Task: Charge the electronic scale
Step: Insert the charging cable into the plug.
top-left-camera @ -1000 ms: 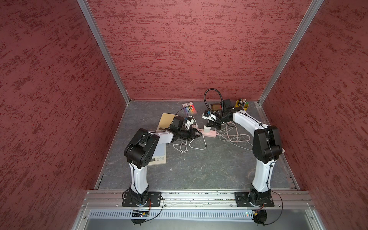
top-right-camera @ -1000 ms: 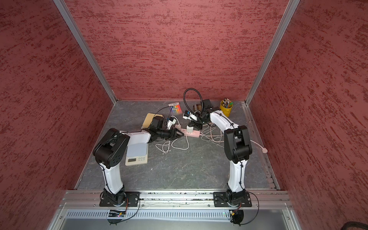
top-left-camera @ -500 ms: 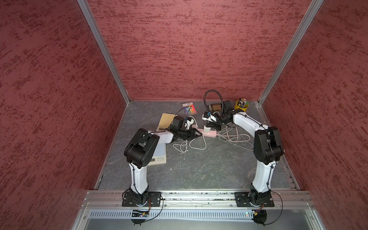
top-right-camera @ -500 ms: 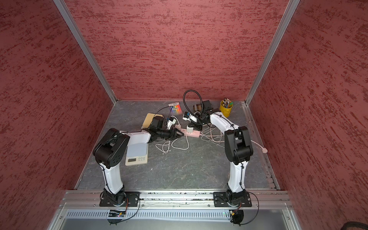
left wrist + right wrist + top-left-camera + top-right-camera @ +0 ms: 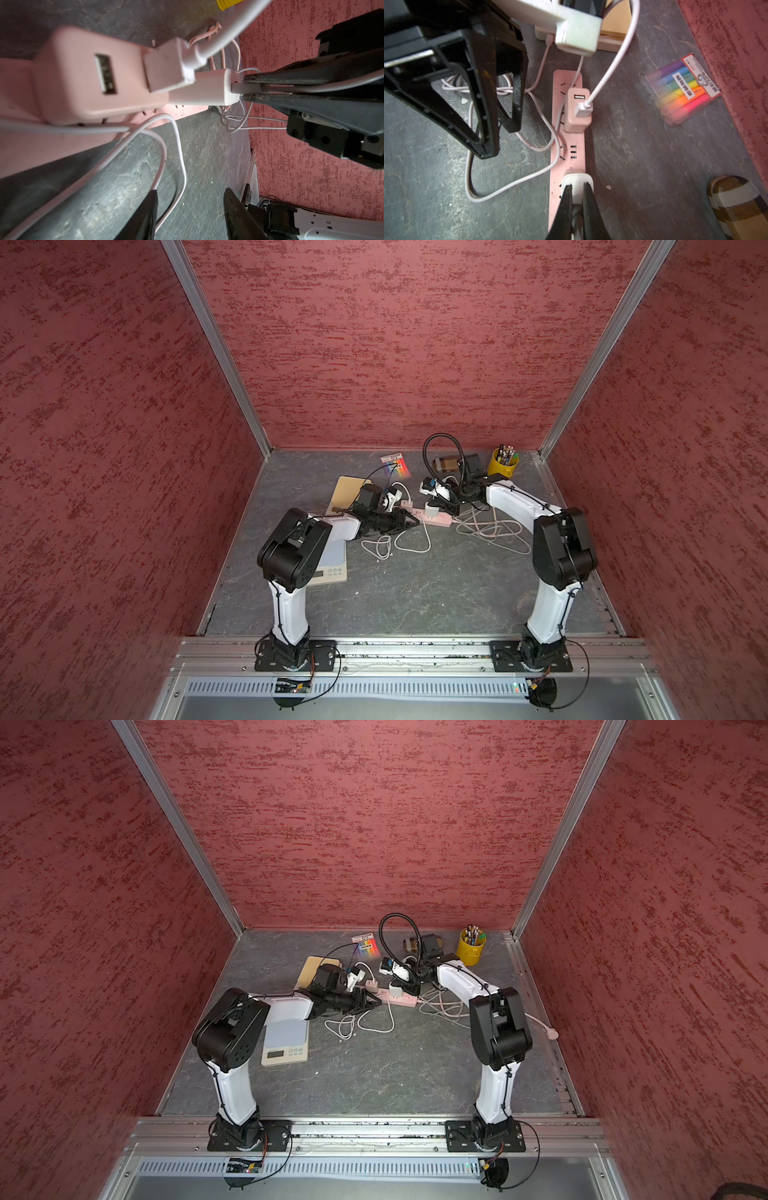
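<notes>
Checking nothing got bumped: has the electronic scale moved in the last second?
No. The electronic scale lies where it was, judged against the front rail.

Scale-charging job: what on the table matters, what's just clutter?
Job: electronic scale, pink power strip, white charger, USB plug, white cable.
Clutter: highlighter pack, yellow pen cup, other scale, brown striped item.

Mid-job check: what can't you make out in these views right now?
Scale's far edge: both top views, left arm covers it.
Scale display reading: top views, too small.
How deep the USB plug sits in the white adapter: right wrist view, the right end effector covers it.
Pink cord's round end: a top view, too small to identify.
</notes>
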Robot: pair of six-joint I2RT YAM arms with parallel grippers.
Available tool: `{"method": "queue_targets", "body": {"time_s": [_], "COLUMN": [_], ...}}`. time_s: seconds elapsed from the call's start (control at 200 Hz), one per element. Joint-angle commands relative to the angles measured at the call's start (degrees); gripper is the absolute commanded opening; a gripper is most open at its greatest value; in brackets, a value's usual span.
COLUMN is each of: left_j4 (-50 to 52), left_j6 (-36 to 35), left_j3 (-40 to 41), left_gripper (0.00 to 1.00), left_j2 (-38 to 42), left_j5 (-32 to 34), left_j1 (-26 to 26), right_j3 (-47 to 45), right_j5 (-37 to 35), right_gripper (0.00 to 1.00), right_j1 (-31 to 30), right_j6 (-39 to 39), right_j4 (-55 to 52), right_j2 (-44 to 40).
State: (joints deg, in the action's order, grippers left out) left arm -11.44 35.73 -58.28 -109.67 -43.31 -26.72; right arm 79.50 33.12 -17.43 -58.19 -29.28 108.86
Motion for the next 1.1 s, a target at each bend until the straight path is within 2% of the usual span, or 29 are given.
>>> {"method": "queue_targets", "body": {"time_s": [0.0, 0.065, 0.105, 0.175, 0.205, 0.286, 0.316, 0.351, 0.436, 0.611, 0.721, 0.801, 0.942, 1.007, 1.092], "left_j4": [-0.1, 0.3, 0.8, 1.3, 1.6, 2.3, 2.7, 3.0, 3.5, 4.1, 2.6, 1.8, 1.1, 0.4, -0.2], "left_j6": [-0.5, -0.9, -1.3, -1.9, -2.1, -2.7, -3.1, -3.5, -4.3, -5.5, -5.2, -4.7, -4.7, -4.4, -4.1], "left_j3": [0.5, 0.2, 0.1, -0.2, -0.1, 0.0, 0.1, 0.3, 0.8, 2.3, 4.4, 5.7, 7.4, 7.5, 6.7], "left_gripper": [0.52, 0.52, 0.53, 0.54, 0.54, 0.55, 0.55, 0.55, 0.55, 0.55, 0.55, 0.55, 0.55, 0.55, 0.55], "left_j2": [2.5, 3.2, 3.9, 5.2, 5.8, 7.4, 8.0, 8.7, 10.3, 12.2, 12.5, 12.5, 12.6, 12.5, 12.3], "left_j5": [0.4, 0.5, 0.8, 1.3, 1.4, 1.5, 1.6, 1.7, 1.9, 1.8, 1.6, 1.0, 0.6, 0.5, 0.5], "left_j1": [0.5, 0.9, 1.0, 1.2, 1.3, 1.6, 1.7, 1.8, 1.9, 1.9, 1.9, 1.8, 1.6, 1.6, 1.4], "right_j3": [-6.7, -6.6, -6.2, -5.6, -5.6, -5.6, -5.7, -6.3, -9.3, -20.4, -29.8, -31.3, -27.9, -25.6, -23.5], "right_j5": [-8.0, -7.5, -7.2, -5.8, -4.5, 0.2, 1.7, 3.0, 6.2, 7.5, 0.3, -6.2, -15.2, -15.6, -12.5], "right_gripper": [0.00, 0.00, 0.14, 0.19, 0.34, 0.58, 0.73, 0.80, 0.82, 0.77, 0.79, 0.80, 0.82, 0.81, 0.74], "right_j1": [-0.3, -0.3, -0.3, -0.3, -0.3, -0.5, -0.7, -1.0, -2.0, -4.2, -4.3, -4.1, -4.1, -4.0, -4.1], "right_j6": [2.0, 4.8, 6.4, 9.6, 10.9, 15.7, 18.0, 20.5, 27.3, 45.3, 61.3, 68.9, 75.7, 77.4, 78.9], "right_j4": [-9.1, -4.6, -2.4, 1.8, 3.4, 6.2, 7.4, 8.4, 11.8, 24.1, 33.6, 31.0, 20.6, 16.6, 14.7], "right_j2": [2.5, -0.8, -2.7, -5.8, -7.1, -10.1, -11.2, -12.4, -15.5, -25.1, -35.8, -41.4, -45.3, -43.6, -39.6]}}
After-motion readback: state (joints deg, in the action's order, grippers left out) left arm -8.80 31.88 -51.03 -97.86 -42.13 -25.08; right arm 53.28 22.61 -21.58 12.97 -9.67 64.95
